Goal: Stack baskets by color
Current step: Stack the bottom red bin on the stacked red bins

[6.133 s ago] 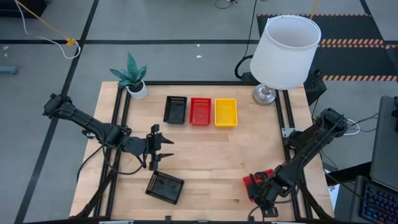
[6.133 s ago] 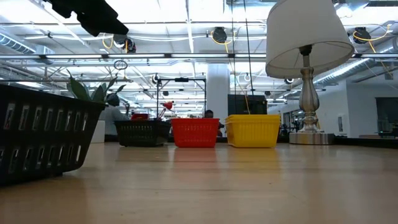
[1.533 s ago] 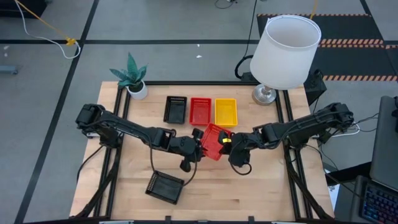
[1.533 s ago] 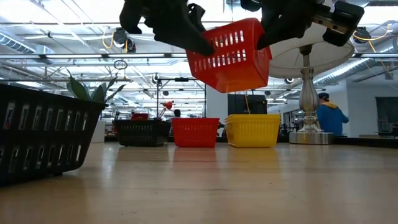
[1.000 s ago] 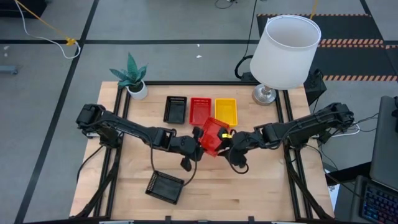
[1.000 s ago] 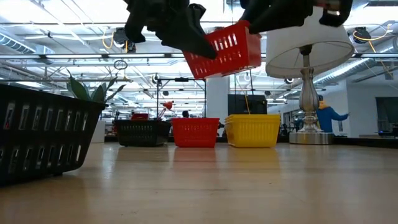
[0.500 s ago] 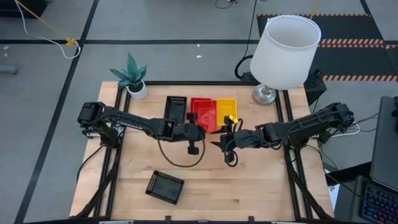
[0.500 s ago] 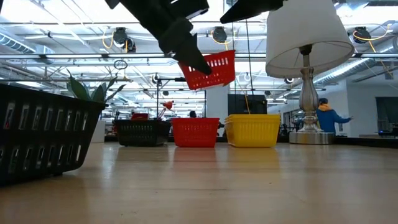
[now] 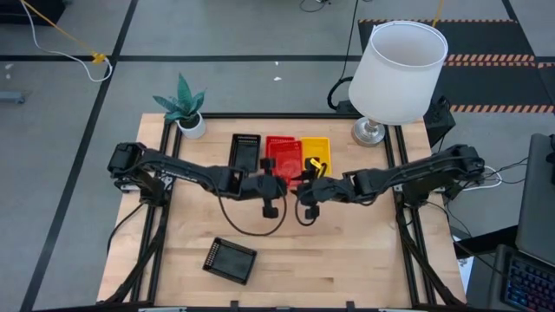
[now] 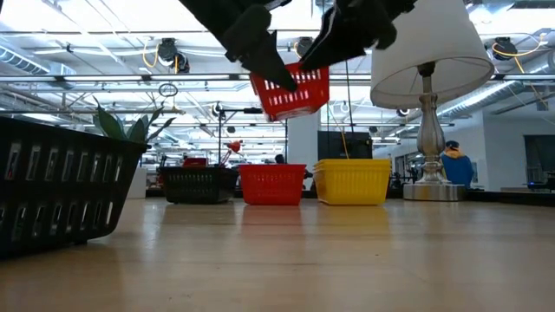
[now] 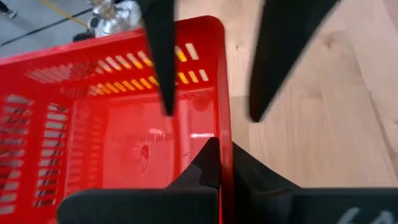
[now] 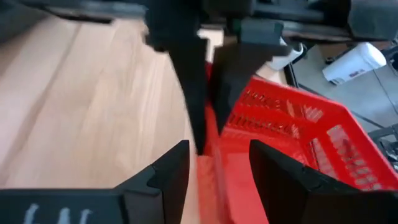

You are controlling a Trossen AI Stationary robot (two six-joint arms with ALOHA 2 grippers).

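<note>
Red slotted plastic fills my left wrist feed: the left end effector (image 11: pixel 219 163) is clamped tight on the rim of the red basket (image 10: pixel 291 92), which it holds tilted in the air above the row of black basket (image 9: pixel 244 152), second red basket (image 9: pixel 282 147) and yellow basket (image 9: pixel 316 151) at the far side of the wooden bench (image 9: pixel 347 251). From the right wrist camera I see the right end effector (image 12: pixel 219 163) spread wide, fingers straddling the same rim without gripping. The high and low views show another black basket (image 9: pixel 230 260) alone near the front edge.
</note>
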